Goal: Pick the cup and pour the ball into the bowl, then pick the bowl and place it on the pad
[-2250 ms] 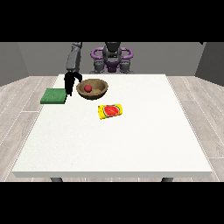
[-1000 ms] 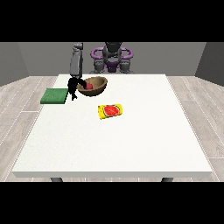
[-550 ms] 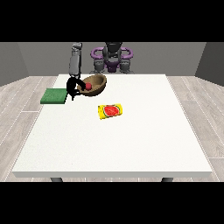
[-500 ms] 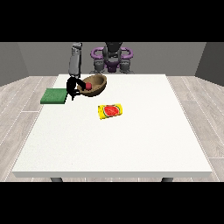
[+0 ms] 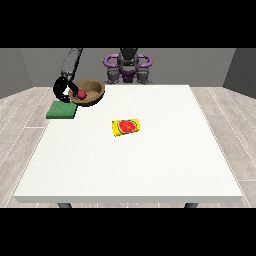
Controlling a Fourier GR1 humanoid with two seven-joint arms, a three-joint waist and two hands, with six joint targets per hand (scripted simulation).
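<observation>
Hand [image 5: 63, 89] grips round wooden bowl [image 5: 90, 92], red ball [image 5: 81, 94] inside.

Bowl [image 5: 89, 92] in hand [image 5: 63, 90] above pad [image 5: 61, 109]

Ball [image 5: 81, 94] in the bowl [image 5: 92, 87], bowl just right of the pad [image 5: 61, 110], cup [image 5: 127, 127] lay nearer the worktop [image 5: 150, 165] middle

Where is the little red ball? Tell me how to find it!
Look at the big white table and go to its far corner at the view's left, beside the green pad. There a brown bowl is held at its rim by the black hand. The ball sits inside that bowl, small, round and plain red, unlike the flat yellow packet mid-table.
</observation>
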